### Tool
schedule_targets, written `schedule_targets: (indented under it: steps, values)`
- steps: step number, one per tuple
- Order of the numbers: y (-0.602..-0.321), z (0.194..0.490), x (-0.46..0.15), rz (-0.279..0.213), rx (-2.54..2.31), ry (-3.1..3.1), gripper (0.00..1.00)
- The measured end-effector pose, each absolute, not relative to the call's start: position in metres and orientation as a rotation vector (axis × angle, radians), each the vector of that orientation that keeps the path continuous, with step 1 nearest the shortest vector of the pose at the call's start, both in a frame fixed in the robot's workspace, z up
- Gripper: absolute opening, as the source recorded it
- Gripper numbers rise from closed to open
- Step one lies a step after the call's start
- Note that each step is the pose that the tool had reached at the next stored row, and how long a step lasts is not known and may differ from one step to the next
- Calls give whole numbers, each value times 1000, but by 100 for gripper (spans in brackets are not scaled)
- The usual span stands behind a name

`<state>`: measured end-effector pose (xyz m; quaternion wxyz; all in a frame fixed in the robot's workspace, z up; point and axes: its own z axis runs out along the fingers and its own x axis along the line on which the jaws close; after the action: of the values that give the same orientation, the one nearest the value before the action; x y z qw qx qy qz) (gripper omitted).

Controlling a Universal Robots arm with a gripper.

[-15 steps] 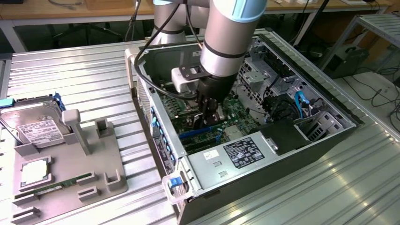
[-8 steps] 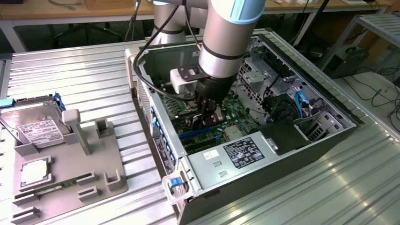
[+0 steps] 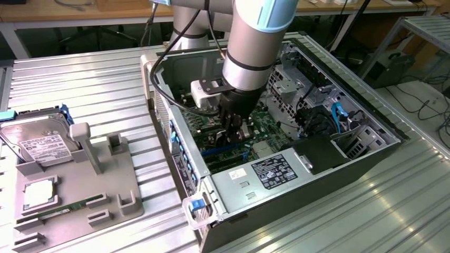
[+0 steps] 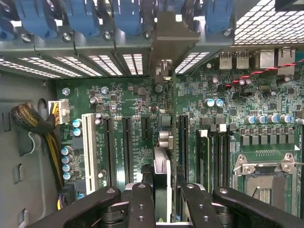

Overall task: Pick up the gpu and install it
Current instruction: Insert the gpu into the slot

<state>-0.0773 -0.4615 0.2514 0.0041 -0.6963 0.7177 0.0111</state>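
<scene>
My gripper (image 4: 164,204) is shut on the gpu (image 4: 162,164), a thin green card seen edge-on between the two black fingers (image 4: 142,204). Its silvery bracket (image 4: 165,40) reaches the case's rear slot openings. The card stands upright over the green motherboard (image 4: 133,95), in line with the black expansion slots (image 4: 145,133); I cannot tell whether it touches a slot. In the exterior view the gripper (image 3: 236,133) is low inside the open computer case (image 3: 309,205), just above the motherboard (image 3: 266,124).
A grey tray (image 3: 105,184) at the exterior view's left holds a hard drive (image 3: 39,139), a processor (image 3: 39,192) and a green memory stick (image 3: 63,208). Inside the case are the power supply (image 3: 274,171), blue cables (image 3: 338,116), a white slot (image 4: 88,142), a processor socket (image 4: 266,171) and blue latches (image 4: 128,16).
</scene>
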Motion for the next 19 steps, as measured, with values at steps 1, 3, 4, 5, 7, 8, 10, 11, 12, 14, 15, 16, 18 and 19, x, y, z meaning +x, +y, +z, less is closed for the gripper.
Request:
schedule_targets:
  steps: [1, 3, 4, 5, 7, 8, 10, 11, 12, 14, 15, 16, 18, 19]
  values:
    - [-462, 252, -77, 35, -2182, 2249, 27]
    - [-461, 252, -77, 35, -2181, 2249, 27]
    - [-461, 252, -77, 35, -2182, 2248, 27]
    - [-460, 252, -77, 35, -2182, 2249, 27]
    - [-459, 252, -77, 35, -2182, 2249, 27]
    - [-458, 252, -77, 35, -2182, 2249, 27]
    - [-458, 252, -77, 35, -2182, 2248, 27]
    - [-458, 252, -77, 35, -2182, 2249, 27]
    - [-458, 252, -77, 35, -2182, 2249, 27]
    - [-458, 253, -77, 35, -2182, 2249, 27]
    - [-458, 253, -77, 36, -2182, 2249, 27]
    - [-458, 253, -77, 36, -2181, 2248, 27]
    - [-458, 253, -76, 36, -2181, 2249, 27]
    - [-458, 253, -76, 36, -2181, 2249, 27]
